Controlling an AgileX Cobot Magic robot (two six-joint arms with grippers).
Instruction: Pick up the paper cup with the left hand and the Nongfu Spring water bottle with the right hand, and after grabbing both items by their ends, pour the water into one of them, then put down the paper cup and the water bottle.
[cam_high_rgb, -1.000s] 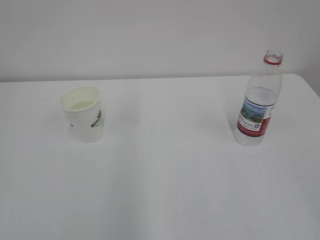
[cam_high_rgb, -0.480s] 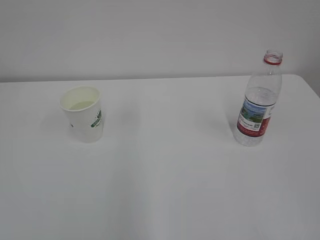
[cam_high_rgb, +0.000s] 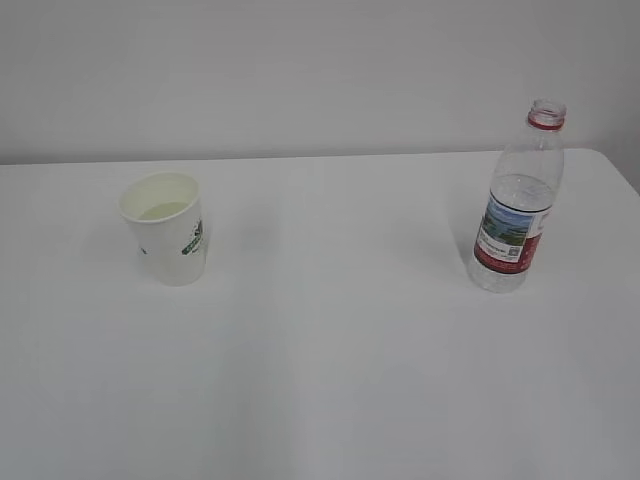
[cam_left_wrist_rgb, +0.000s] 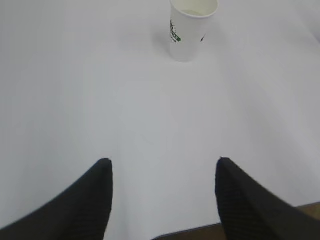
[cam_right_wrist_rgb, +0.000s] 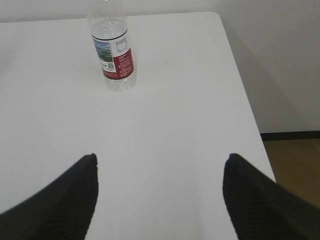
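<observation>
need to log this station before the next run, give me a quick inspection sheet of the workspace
surface: white table, bare apart from the two job items
job's things: small white paper cup with green logo upright at left, pale liquid inside; tall clear plastic bottle with red-banded label upright at right, no cap, part full
clutter: nothing seen
grippers: left gripper and right gripper both have open jaws, empty, drawn back from cup and bottle
cables: nothing seen
surroundings: plain pale wall; wood-tone floor past the table's right edge

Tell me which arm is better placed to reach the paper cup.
Left, likely: the paper cup stands ahead of the left gripper's open fingers; the right wrist view shows no cup.
</observation>
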